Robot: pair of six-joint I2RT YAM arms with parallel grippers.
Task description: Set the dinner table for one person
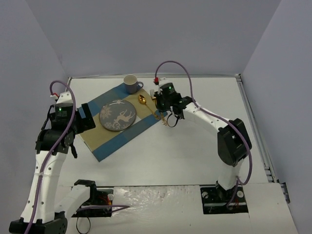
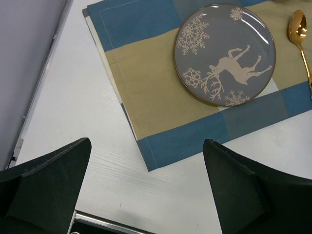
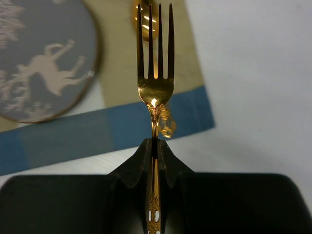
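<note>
Pinching the gold metal fork in my right gripper, 3 o'clock of the round grey reindeer plate; left gripper gapes empty. Gold spoon, lilac mug already on the flat white dinner table; only the fork's left, I reckon.

One plate, one cup, one spoon, one fork and one placemat.

The tabletop I work over is a large flat rectangle, plain matte white, lying level, its far edge against the grey back wall.
</note>
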